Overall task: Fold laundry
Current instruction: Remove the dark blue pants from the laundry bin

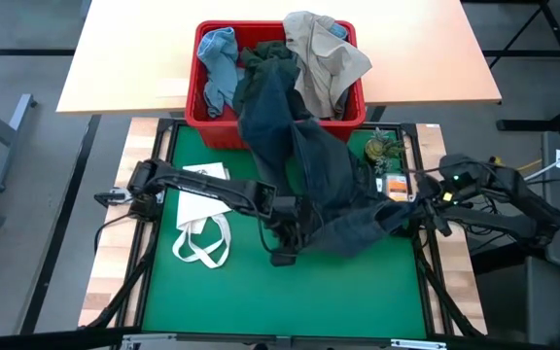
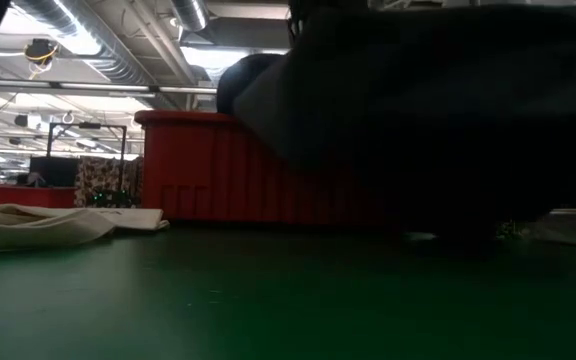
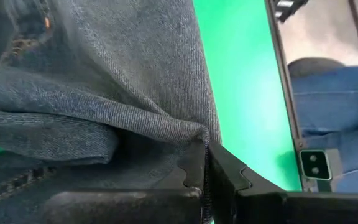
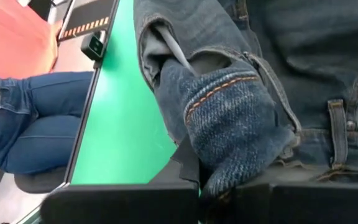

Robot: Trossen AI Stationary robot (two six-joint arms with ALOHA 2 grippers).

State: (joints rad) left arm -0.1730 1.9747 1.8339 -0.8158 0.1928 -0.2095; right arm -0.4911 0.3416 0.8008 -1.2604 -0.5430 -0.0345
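Dark navy denim jeans [image 1: 304,170]: draped from the red plastic laundry basket [image 1: 207,122] down onto the green mat surface [image 1: 280,297], held up off the mat at the lower end by both grippers.

Left gripper [image 1: 282,243]: near the middle of the surface, at the lower left edge of the jeans. Fingers [image 3: 225,177] nearly together, pinching a folded edge of denim [image 3: 135,118] between them in the left wrist view.

Right gripper [image 1: 394,216]: at the right side of the surface, at the lower right edge of the jeans. Fingers narrow, clamped on a bunched waistband section with orange stitching [image 4: 229,112] in the right wrist view.

Low view: dark mass of lifted denim [image 2: 438,110] filling the upper right, hanging above the mat in front of the red basket [image 2: 218,170].

Inside the basket: light blue cloth piece [image 1: 218,68] at the left, beige khaki garment [image 1: 327,58] at the right, spilling over the rim, dark green-grey garment [image 1: 265,58] between them.

White tote bag with loop handles [image 1: 202,219]: flat on the left part of the mat, just beside the left arm.

Person's legs in blue jeans [image 4: 33,121]: beside the table edge, visible in both wrist views.
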